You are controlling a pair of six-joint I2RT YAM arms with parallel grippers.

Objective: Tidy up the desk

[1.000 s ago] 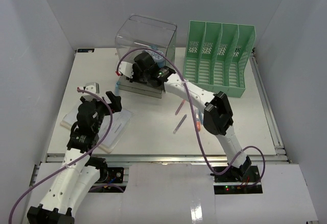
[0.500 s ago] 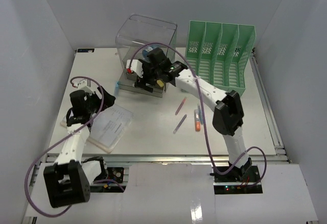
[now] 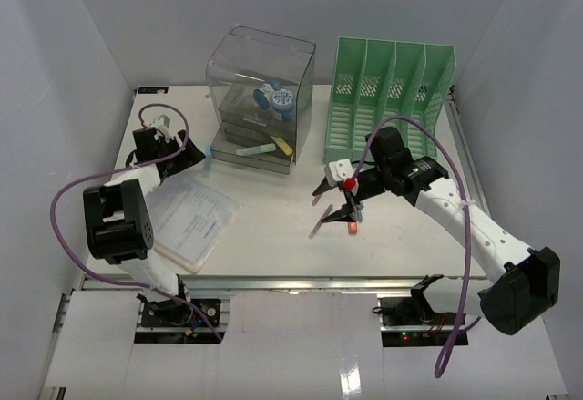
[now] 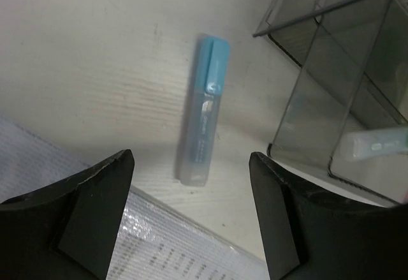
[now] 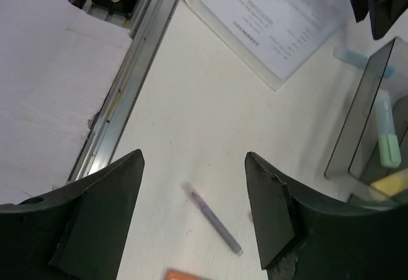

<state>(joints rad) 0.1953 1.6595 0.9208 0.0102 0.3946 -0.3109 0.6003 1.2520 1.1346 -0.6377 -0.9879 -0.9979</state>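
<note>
Showing both arms poised over loose stationery on the tabletop (image 3: 264,245), which is spreading out beneath and around each end effector. The left end effector (image 4: 191,160) is hovering with its jaws spread wide and nothing in them. A blue highlighter (image 4: 203,111) is lying lengthwise between the fingertips and just ahead of them. The clear drawer box (image 4: 331,95) is standing close beyond the right-hand finger, and a sheet in a clear sleeve (image 4: 166,248) is lying under the left-hand finger. A straight descent is therefore risking two faults: the outer finger striking the box wall, or the inner finger pinching the sleeve edge together with the highlighter.

The right end effector (image 5: 194,159) is also hanging open and empty. A purple pen (image 5: 213,219) is lying slantwise below it, behind the fingertips, with an orange marker (image 5: 185,273) further back still. Closing without first re-centring is likely to catch the pen by one end, rolling it away or knocking it against the marker.
</note>
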